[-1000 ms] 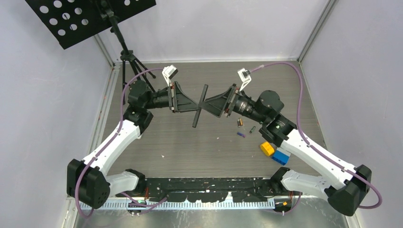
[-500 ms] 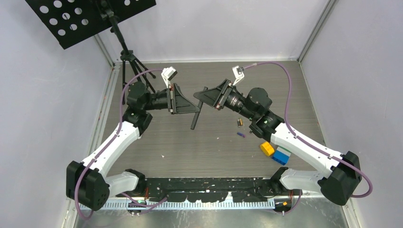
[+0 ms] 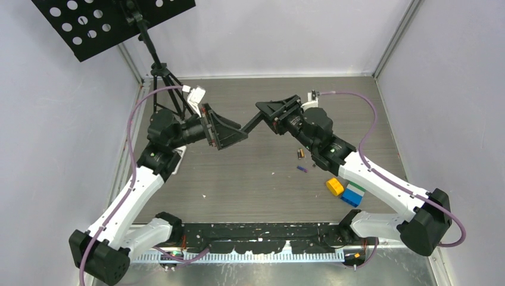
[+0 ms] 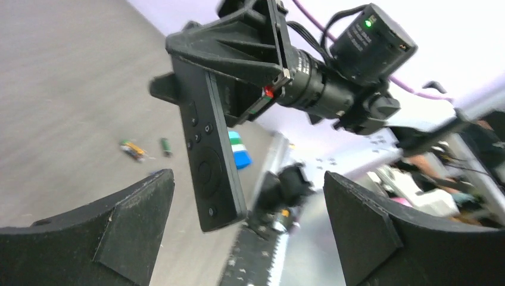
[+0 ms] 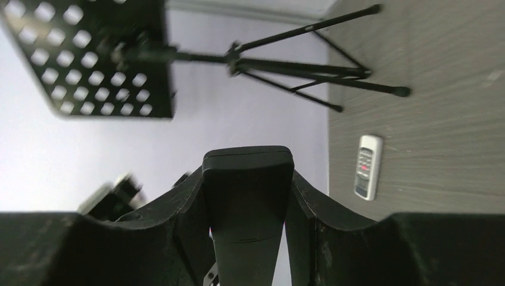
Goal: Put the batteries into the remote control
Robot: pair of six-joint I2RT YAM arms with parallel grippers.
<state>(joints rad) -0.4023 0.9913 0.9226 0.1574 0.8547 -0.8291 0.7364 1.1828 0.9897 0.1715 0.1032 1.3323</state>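
Top external view puts the yellow block [image 3: 334, 186] and blue block [image 3: 352, 195] nearest the arm bases. Just past them the batteries lie loose on the worktop [image 3: 250, 196]: a gold-and-black cell [image 3: 301, 153] and a purple-blue cell [image 3: 302, 168]. The left wrist view also shows a dark green cell [image 4: 165, 146] beside the gold one. None is in the remote, so I judge that loading has not begun and every cell has yet to be picked up and seated.

Farther back, the remote control [image 4: 208, 155] is held in the air above the worktop. It is a slim black bar with a round pad and small buttons on the face turned to the left wrist camera. The right hand [image 3: 268, 113] is clamped on one end of it. The left hand [image 4: 247, 182] is spread wide, its fingers either side of the free end and not touching it.

The right wrist view shows the plain back with a faint seam. Whether the battery cover is off cannot be told.
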